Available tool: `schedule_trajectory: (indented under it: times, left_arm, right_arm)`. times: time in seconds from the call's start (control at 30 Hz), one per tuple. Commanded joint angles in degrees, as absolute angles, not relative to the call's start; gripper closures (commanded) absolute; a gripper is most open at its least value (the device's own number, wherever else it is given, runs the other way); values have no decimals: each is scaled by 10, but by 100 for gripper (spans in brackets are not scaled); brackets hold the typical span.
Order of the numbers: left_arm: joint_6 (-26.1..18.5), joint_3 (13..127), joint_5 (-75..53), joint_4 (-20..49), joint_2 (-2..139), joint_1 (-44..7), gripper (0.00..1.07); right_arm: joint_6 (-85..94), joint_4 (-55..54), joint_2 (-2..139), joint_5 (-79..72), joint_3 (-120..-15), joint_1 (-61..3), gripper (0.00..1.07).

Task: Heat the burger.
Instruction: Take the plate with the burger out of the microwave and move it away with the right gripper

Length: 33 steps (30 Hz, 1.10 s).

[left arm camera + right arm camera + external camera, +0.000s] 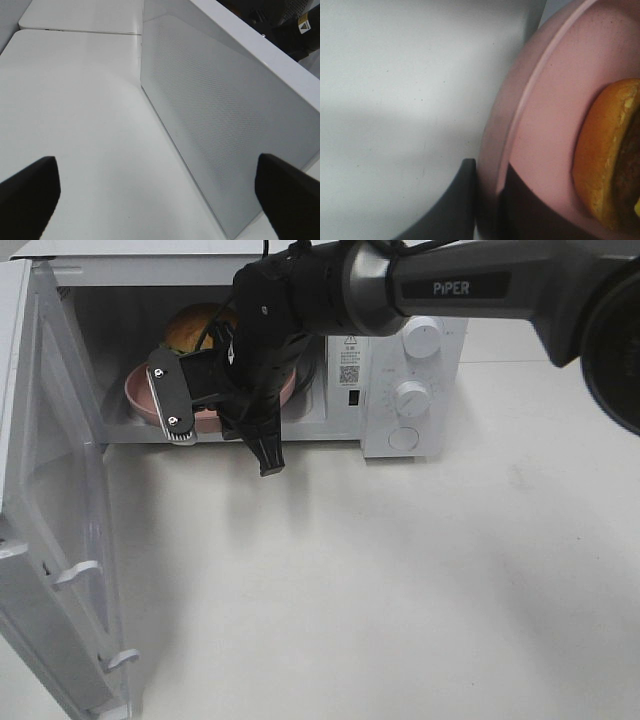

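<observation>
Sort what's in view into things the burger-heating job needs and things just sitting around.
Needed: burger; pink plate under it, pinched at the rim by the right gripper; microwave; its open door.
Just there: white table; idle, open left gripper.

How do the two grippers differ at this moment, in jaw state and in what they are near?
The left gripper has its jaws spread wide with nothing between them; the right gripper is closed on the rim of the pink plate.

The left gripper faces the open microwave door over the white table; the right gripper is at the microwave opening, where the plate carries the burger.

Both have dark fingers.
</observation>
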<state>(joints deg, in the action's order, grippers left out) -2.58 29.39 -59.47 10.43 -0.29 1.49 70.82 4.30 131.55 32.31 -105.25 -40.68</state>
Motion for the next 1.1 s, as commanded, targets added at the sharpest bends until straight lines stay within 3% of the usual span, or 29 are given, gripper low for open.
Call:
schedule_trajectory:
  times: [0.03,1.1]
  left_arm:
    - [-24,294,-588,109,-8,18,9]
    - [-24,294,-588,109,-8,18,9]
  right_arm:
    - [716,52,1277,264,-1028,-408,107]
    - [716,95,952,33,-507,-426,107]
